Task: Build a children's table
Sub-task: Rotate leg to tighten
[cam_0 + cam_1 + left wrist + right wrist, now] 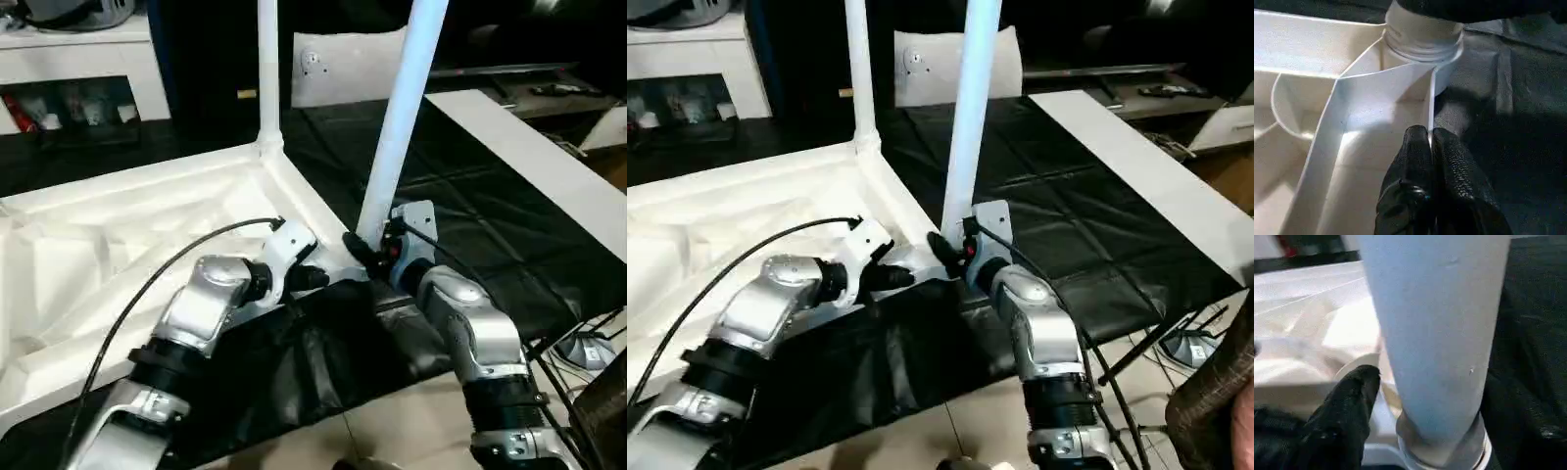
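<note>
A crinkled black sheet (pixel 1087 235) covers the table, and a long flat white board (pixel 1146 171) lies along its far right edge. At the back left stands a low white cabinet (pixel 88 69) with an open shelf of small items, and a flat white bag (pixel 343 64) leans against the dark background in the middle. Pale tiled floor (pixel 921 436) shows at the near edge, with black cables (pixel 1146 352) trailing on the right.

Left pincer (pixel 1431 147) pinched closed; both forearms converge.
</note>
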Robot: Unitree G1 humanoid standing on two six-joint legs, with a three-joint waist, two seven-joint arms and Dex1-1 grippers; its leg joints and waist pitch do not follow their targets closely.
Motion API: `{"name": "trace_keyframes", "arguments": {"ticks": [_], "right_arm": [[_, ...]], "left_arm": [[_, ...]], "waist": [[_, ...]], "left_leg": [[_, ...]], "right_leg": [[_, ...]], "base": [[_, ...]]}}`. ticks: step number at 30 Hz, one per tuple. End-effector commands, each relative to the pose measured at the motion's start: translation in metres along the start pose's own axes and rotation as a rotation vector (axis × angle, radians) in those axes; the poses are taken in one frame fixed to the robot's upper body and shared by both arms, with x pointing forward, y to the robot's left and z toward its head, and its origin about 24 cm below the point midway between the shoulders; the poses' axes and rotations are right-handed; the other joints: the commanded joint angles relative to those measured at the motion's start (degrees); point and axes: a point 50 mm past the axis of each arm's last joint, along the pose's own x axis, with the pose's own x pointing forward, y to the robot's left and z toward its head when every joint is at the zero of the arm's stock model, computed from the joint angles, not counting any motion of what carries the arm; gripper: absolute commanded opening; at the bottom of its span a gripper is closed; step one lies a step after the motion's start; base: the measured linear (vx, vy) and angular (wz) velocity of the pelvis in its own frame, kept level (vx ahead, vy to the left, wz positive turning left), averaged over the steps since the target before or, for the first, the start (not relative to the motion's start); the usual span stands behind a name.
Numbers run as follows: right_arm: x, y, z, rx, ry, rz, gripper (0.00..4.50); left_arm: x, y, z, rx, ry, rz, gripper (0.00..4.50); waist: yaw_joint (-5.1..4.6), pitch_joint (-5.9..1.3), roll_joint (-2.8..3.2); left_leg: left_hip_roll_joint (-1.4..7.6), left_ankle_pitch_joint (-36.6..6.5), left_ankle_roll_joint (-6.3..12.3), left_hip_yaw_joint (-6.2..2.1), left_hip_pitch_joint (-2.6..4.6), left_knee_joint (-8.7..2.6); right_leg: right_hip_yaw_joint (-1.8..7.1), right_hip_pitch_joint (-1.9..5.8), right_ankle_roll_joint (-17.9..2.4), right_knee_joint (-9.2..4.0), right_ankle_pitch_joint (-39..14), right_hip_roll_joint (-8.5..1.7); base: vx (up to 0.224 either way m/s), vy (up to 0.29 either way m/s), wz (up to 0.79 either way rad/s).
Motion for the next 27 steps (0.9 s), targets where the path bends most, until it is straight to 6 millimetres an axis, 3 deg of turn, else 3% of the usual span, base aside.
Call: {"name": "trace_keyframes", "arguments": {"ticks": [1, 6, 10, 15, 20, 27], "right_arm": [[0.003, 0.031, -0.006, -0.027, 0.025, 0.271, 3.59], [-0.015, 0.010, -0.005, -0.115, 0.032, 0.333, 4.09], [-0.035, -0.002, 0.001, -0.167, 0.066, 0.486, 4.46], [-0.043, -0.010, 0.000, -0.206, 0.148, 0.564, 4.46], [-0.051, -0.013, -0.001, -0.243, 0.213, 0.710, 4.46], [-0.055, -0.015, 0.003, -0.238, 0.253, 0.821, 3.83]], "left_arm": [[-0.008, 0.004, 0.021, 0.115, -0.085, -0.021, 0.00], [-0.023, 0.009, 0.013, 0.180, -0.060, -0.119, 0.00], [-0.034, 0.005, 0.007, 0.266, -0.013, -0.288, 0.00], [-0.039, 0.004, 0.003, 0.315, 0.030, -0.393, 0.00], [-0.043, 0.003, -0.001, 0.367, 0.087, -0.514, 0.00], [-0.046, 0.001, -0.001, 0.419, 0.123, -0.625, 0.00]], "waist": [[0.43, -4.00, 0.34], [0.63, -4.02, 0.52], [1.01, -3.78, 0.48], [2.12, -3.73, 0.53], [3.14, -3.70, 0.14], [3.61, -3.83, 0.02]], "left_leg": [[0.68, -4.6, 4.32, 0.38, -0.89, -3.39], [1.00, -4.5, 5.09, 0.49, -0.89, -3.26], [1.19, -7.2, 4.86, 0.53, -0.77, -3.35], [1.32, -7.7, 3.90, 0.59, -0.36, -3.37], [1.37, -8.1, 3.40, 0.61, -0.43, -3.34], [1.28, -7.3, 3.42, 0.61, -0.72, -3.21]], "right_leg": [[3.23, 4.00, -8.9, -3.58, -10.6, -3.49], [3.27, 3.83, -10.7, -3.16, -8.7, -3.48], [3.31, 3.71, -10.4, -3.49, -11.5, -3.57], [3.31, 3.37, -10.1, -3.68, -14.1, -3.75], [3.36, 3.38, -9.5, -3.70, -15.5, -3.92], [3.23, 3.57, -9.0, -3.55, -15.9, -3.83]], "base": [[0.000, 0.000, 0.00], [0.000, 0.000, 0.00], [0.000, 0.000, 0.00], [0.000, 0.000, 0.00], [0.000, 0.000, 0.00], [0.000, 0.000, 0.00]]}}
